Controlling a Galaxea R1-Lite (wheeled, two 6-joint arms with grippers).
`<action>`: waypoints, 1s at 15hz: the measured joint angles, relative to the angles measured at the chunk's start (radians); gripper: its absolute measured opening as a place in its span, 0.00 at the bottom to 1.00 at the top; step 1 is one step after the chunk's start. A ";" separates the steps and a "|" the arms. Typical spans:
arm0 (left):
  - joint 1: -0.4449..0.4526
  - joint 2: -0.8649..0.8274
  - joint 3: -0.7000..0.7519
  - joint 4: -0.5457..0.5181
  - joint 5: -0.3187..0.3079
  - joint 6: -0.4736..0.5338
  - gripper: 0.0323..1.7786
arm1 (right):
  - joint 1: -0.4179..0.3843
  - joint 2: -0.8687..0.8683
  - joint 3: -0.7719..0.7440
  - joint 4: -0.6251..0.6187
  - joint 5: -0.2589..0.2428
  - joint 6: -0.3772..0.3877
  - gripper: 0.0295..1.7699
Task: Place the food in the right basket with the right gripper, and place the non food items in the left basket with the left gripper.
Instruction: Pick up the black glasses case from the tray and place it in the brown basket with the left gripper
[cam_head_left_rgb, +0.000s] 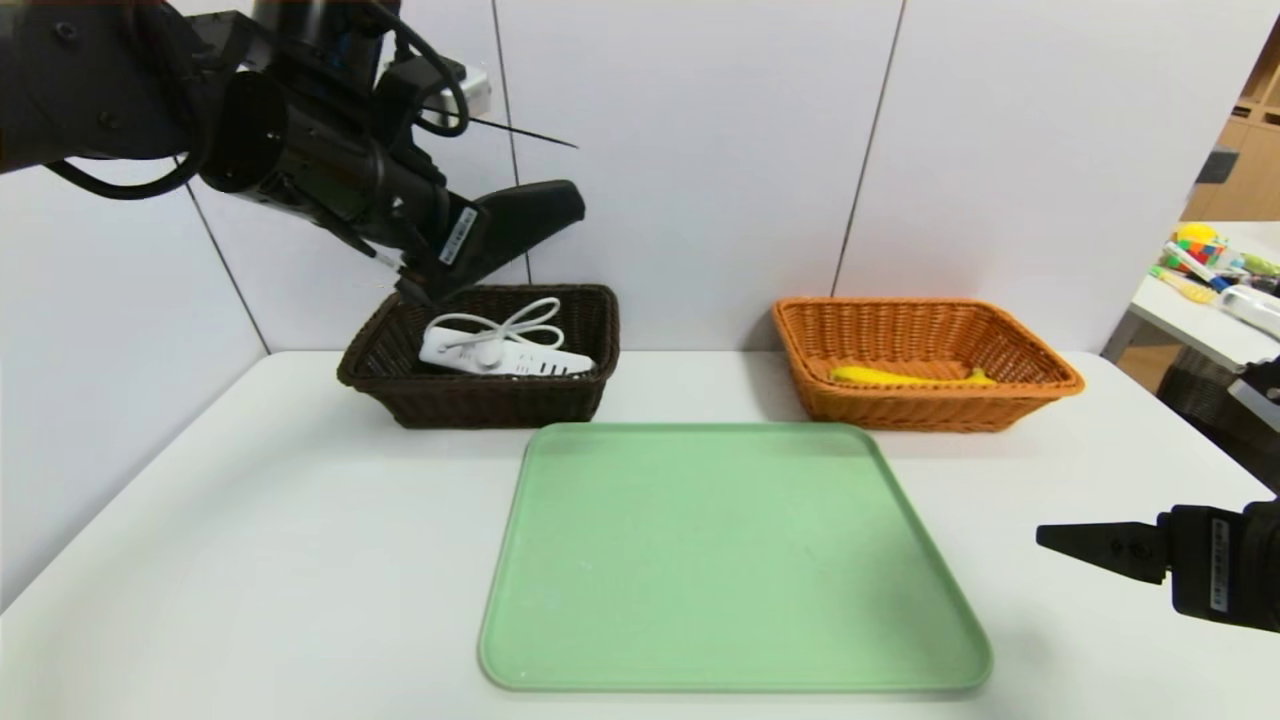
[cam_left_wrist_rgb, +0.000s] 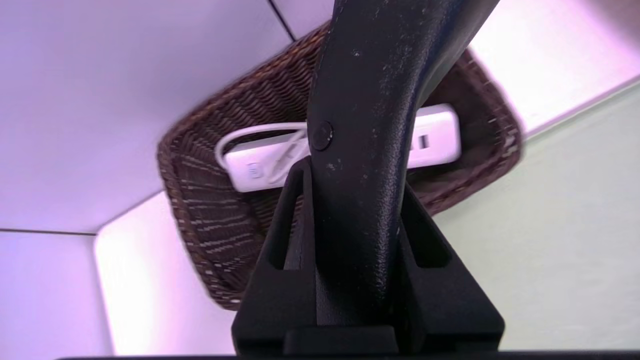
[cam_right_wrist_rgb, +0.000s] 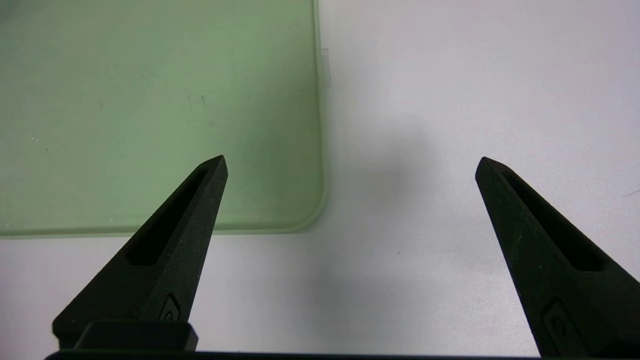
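Observation:
My left gripper (cam_head_left_rgb: 495, 240) (cam_left_wrist_rgb: 352, 175) hangs above the dark brown left basket (cam_head_left_rgb: 480, 410) (cam_left_wrist_rgb: 200, 225), shut on a black curved object (cam_head_left_rgb: 550, 205) (cam_left_wrist_rgb: 370, 75) that sticks out past its fingertips. A white power strip (cam_head_left_rgb: 505, 355) (cam_left_wrist_rgb: 250, 170) with its coiled cord lies in that basket. The orange right basket (cam_head_left_rgb: 930, 405) holds a yellow banana (cam_head_left_rgb: 900, 376). My right gripper (cam_head_left_rgb: 1090, 548) (cam_right_wrist_rgb: 350, 160) is low over the table near the front right, open, with nothing between its fingers.
A bare green tray (cam_head_left_rgb: 730, 560) (cam_right_wrist_rgb: 150, 100) lies in the middle of the white table (cam_head_left_rgb: 250, 560), in front of both baskets. A wall stands right behind the baskets. A side table with clutter (cam_head_left_rgb: 1215, 270) is off to the right.

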 joint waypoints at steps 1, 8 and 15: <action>0.045 0.006 0.001 0.005 -0.047 0.059 0.22 | 0.001 0.004 -0.002 0.000 -0.001 -0.001 0.97; 0.230 0.106 0.034 0.019 -0.366 0.485 0.21 | 0.003 0.024 -0.004 -0.001 -0.001 -0.001 0.97; 0.235 0.253 -0.004 -0.045 -0.392 0.538 0.22 | 0.005 0.037 -0.006 0.001 -0.006 -0.004 0.97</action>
